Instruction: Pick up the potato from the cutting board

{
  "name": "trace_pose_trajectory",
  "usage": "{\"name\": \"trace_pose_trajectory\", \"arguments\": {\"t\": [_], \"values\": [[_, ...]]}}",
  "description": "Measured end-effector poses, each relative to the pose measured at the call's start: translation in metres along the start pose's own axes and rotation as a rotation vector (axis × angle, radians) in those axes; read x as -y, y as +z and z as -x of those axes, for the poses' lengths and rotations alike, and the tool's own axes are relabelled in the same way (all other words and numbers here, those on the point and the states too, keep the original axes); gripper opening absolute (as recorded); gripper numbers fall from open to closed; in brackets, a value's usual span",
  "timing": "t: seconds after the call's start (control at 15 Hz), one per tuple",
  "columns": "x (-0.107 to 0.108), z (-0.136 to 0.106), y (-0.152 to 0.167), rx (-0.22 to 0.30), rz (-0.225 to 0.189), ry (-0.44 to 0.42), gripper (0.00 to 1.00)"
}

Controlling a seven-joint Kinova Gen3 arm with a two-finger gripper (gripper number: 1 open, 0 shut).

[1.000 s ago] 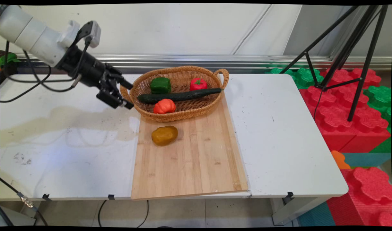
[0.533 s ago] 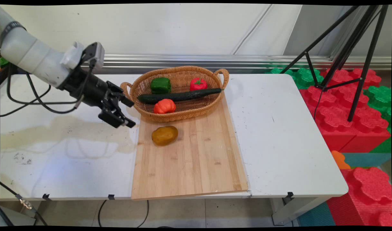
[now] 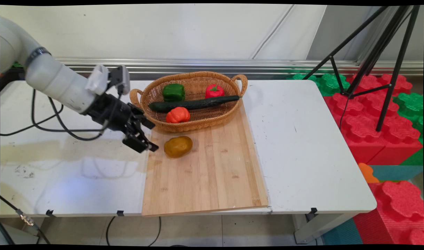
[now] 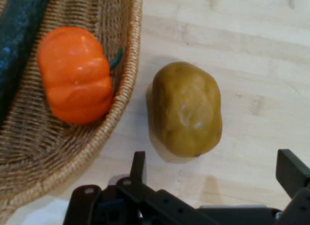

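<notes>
A brown potato (image 3: 178,146) (image 4: 187,108) lies on the wooden cutting board (image 3: 205,173), just in front of the wicker basket (image 3: 198,119). My gripper (image 3: 152,137) (image 4: 213,169) hangs open just left of the potato, above the board's left edge, with nothing between its fingers. In the hand view the potato sits right ahead of the spread fingertips (image 4: 139,163). The basket holds an orange pumpkin (image 3: 177,115) (image 4: 76,73), a dark green cucumber (image 3: 194,103) (image 4: 17,22), a green pepper (image 3: 173,92) and a red tomato (image 3: 214,91).
The white table (image 3: 302,146) extends to both sides of the board. A black tripod (image 3: 382,52) stands at the right over red and green foam blocks (image 3: 378,118). Black cables (image 3: 55,121) hang from the arm at the left.
The arm has come down and to the right, from beside the basket's left handle to just left of the potato. The fingers have stayed open.
</notes>
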Motion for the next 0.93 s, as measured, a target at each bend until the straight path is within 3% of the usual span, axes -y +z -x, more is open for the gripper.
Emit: {"name": "trace_pose_trajectory", "arguments": {"t": [0.93], "values": [[-0.016,-0.004,0.063,0.011,-0.045,0.003,1.00]]}}
